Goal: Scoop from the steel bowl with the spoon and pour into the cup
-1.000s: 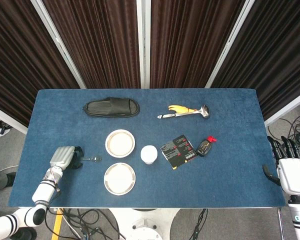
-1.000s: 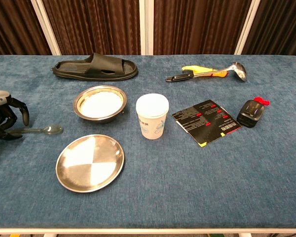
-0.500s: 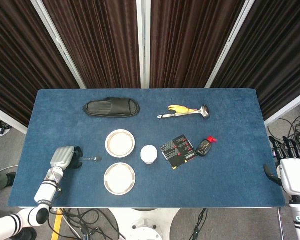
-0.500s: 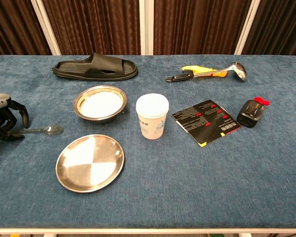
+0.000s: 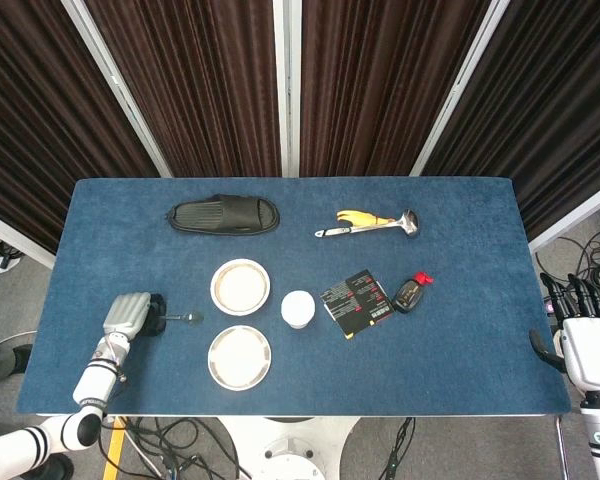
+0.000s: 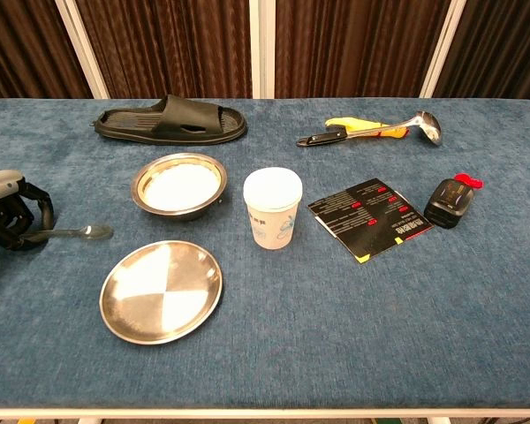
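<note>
The steel bowl (image 5: 240, 286) (image 6: 178, 185) holds pale contents and stands left of centre. Just to its right stands the white paper cup (image 5: 297, 308) (image 6: 272, 208), upright. The spoon (image 5: 185, 318) (image 6: 75, 233) lies flat on the blue cloth, left of the bowl, its bowl end pointing right. My left hand (image 5: 130, 318) (image 6: 7, 215) rests on the table at the far left, with its fingers curled around the end of the spoon's handle. My right hand (image 5: 585, 345) hangs off the table's right edge, fingers apart and holding nothing; only the head view shows it.
A flat steel plate (image 5: 239, 357) (image 6: 162, 291) lies in front of the bowl. A black slipper (image 6: 170, 121) lies at the back left, a ladle (image 6: 371, 131) with a yellow item at the back right. A black card (image 6: 369, 218) and a small red-capped black bottle (image 6: 450, 200) lie right of the cup.
My left hand's fingers have curled tighter around the spoon handle, the spoon staying flat in place. The right hand has barely moved.
</note>
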Controlling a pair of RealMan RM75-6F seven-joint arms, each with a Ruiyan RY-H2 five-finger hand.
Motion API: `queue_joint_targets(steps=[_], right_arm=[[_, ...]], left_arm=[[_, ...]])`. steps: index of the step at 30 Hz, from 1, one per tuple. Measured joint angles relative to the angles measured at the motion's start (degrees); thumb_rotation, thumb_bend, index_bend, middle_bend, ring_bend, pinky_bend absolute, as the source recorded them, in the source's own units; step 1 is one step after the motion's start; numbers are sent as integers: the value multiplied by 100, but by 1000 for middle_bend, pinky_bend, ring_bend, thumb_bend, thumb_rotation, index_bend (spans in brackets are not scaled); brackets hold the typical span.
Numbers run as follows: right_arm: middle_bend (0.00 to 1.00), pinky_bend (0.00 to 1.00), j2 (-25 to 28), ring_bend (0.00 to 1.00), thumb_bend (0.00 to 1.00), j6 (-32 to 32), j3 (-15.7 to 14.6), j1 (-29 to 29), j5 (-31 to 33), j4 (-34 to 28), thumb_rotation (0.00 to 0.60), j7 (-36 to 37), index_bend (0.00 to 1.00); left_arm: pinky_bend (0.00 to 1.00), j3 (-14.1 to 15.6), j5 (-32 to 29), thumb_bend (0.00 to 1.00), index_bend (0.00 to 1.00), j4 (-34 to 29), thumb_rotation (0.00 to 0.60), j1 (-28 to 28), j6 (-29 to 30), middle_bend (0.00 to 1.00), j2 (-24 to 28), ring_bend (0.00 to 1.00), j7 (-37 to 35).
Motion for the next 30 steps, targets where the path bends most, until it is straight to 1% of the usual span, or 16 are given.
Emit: queue_joint_targets(steps=[9, 13, 16, 24, 30], right_arm=[[185, 75, -6, 2, 249, -11, -4, 1, 7, 1, 600, 11, 0], [186, 76, -3, 2, 249, 1, -5, -6, 4, -6, 600, 14, 0], [187, 75, 0, 2, 247, 17, -5, -13, -1, -8, 600, 19, 0], [188, 76, 38, 2, 247, 75, 13, -19, -39, -27, 600, 23, 0], [188, 76, 125, 2, 247, 136, 47, -5, -107, -67, 600, 11, 0]], left_arm=[[999, 29, 11, 404, 585, 93, 600, 8, 68, 925, -69, 893, 67], [1000, 26, 49, 409, 623, 124, 600, 12, 96, 947, -92, 909, 37], [1000, 22, 89, 420, 634, 122, 600, 15, 109, 950, -84, 911, -6], [1000, -24, 248, 432, 637, -136, 600, -15, 185, 950, 159, 911, -33], [1000, -199, 336, 430, 637, -403, 600, -200, 227, 950, 457, 911, 84]])
